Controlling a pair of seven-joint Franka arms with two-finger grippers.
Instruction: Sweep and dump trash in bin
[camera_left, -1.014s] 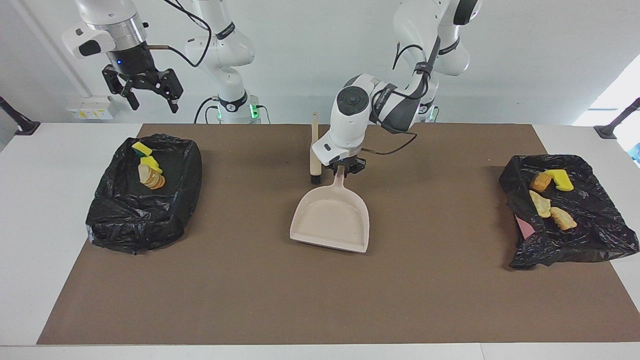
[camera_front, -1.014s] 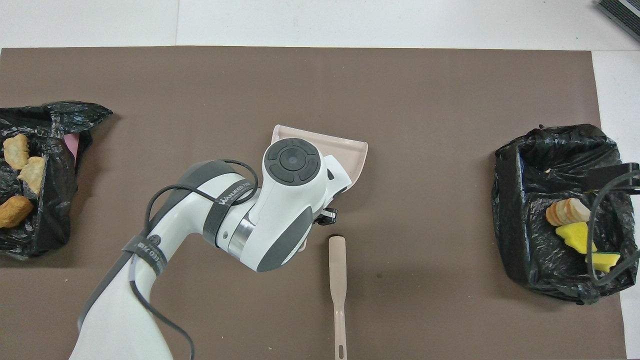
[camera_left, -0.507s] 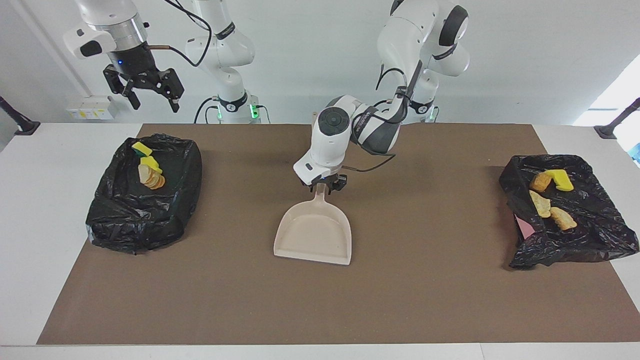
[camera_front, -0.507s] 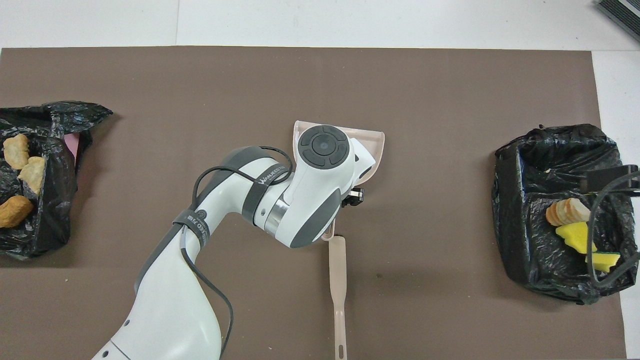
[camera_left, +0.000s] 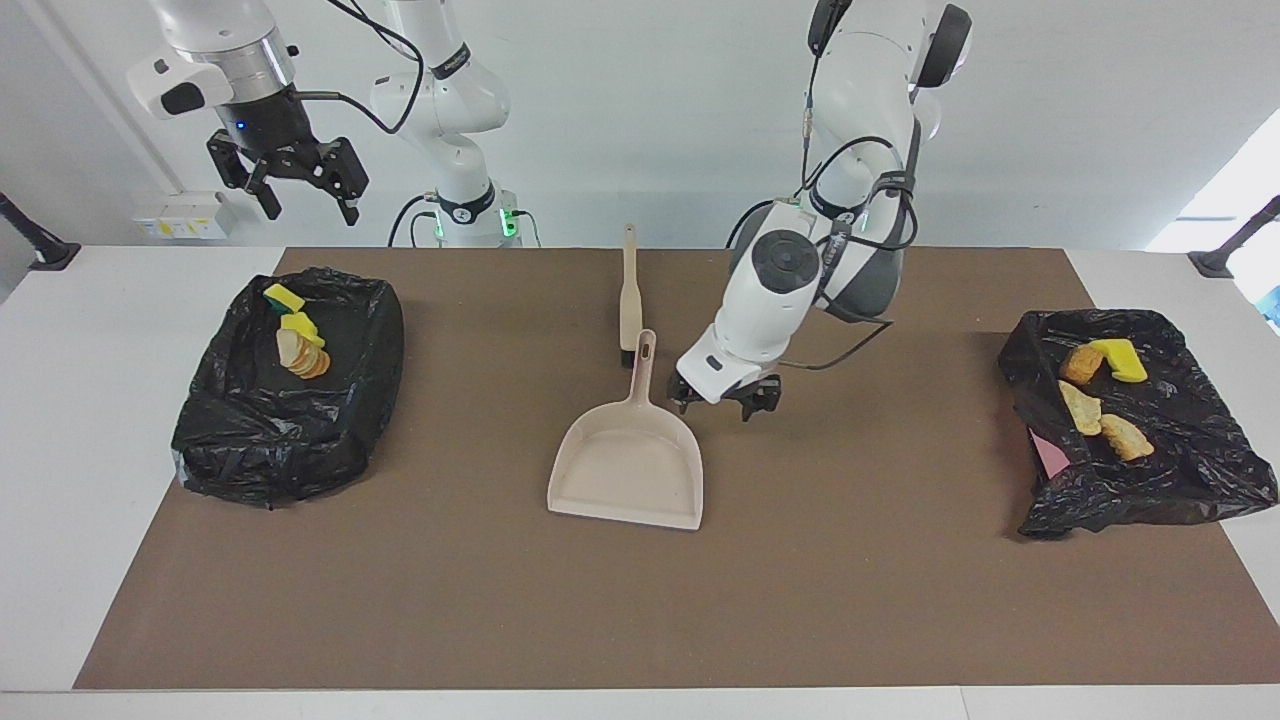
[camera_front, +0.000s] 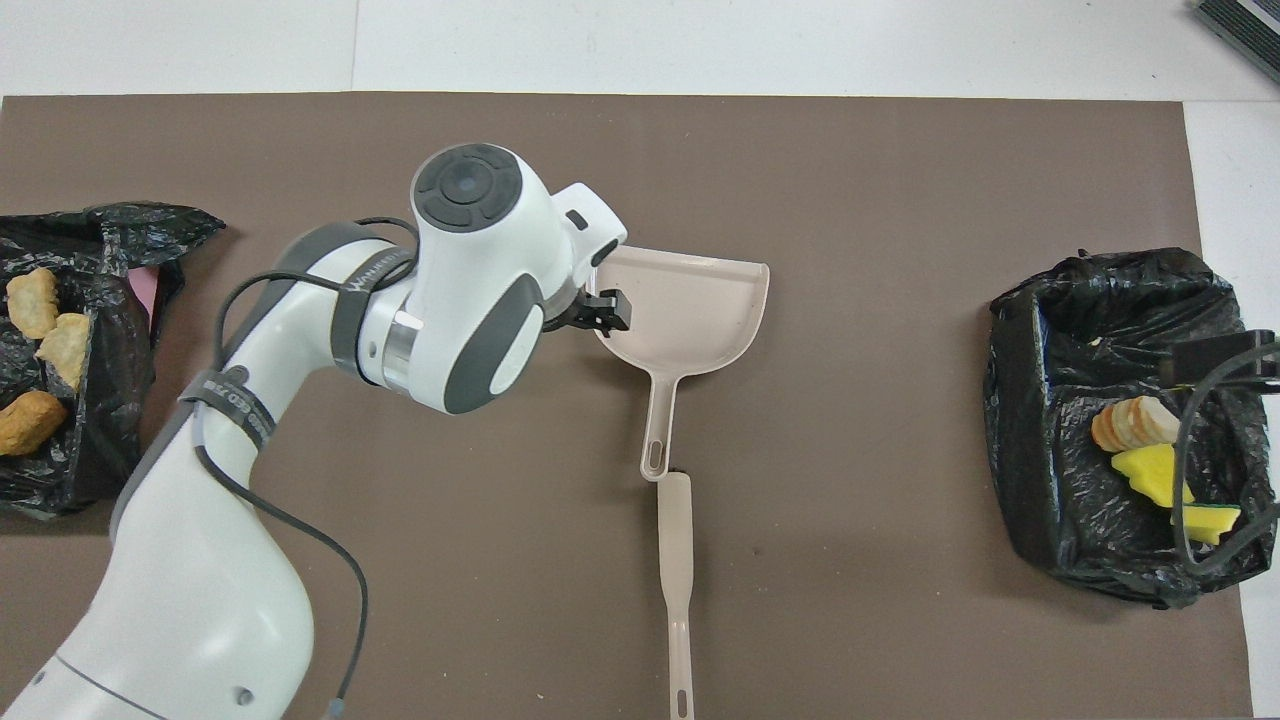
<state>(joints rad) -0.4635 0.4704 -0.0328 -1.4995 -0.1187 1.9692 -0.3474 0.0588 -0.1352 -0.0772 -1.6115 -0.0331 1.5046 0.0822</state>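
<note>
The trash lies in two black-bagged bins: yellow sponge pieces and bread slices (camera_left: 298, 345) (camera_front: 1150, 450) in the bin (camera_left: 290, 400) (camera_front: 1090, 400) at the right arm's end, and bread chunks with a yellow sponge (camera_left: 1100, 395) (camera_front: 40, 350) in the bin (camera_left: 1150, 450) (camera_front: 100, 400) at the left arm's end. The beige dustpan (camera_left: 628, 470) (camera_front: 690, 305) lies flat mid-mat. The beige brush (camera_left: 628, 290) (camera_front: 677, 560) lies just nearer to the robots, in line with the dustpan's handle. My left gripper (camera_left: 722, 400) (camera_front: 600, 312) is open and empty, low beside the dustpan toward the left arm's end. My right gripper (camera_left: 295, 185) is open, high over the bin at its end, waiting.
A brown mat (camera_left: 850, 600) (camera_front: 900, 180) covers the table between the two bins. White table margins (camera_left: 60, 450) run around it. I see no loose scraps on the mat.
My left gripper slid the dustpan toward the right arm's end and away from the robots, let go of its handle, and moved off toward the left arm's end. The right arm stayed still.
</note>
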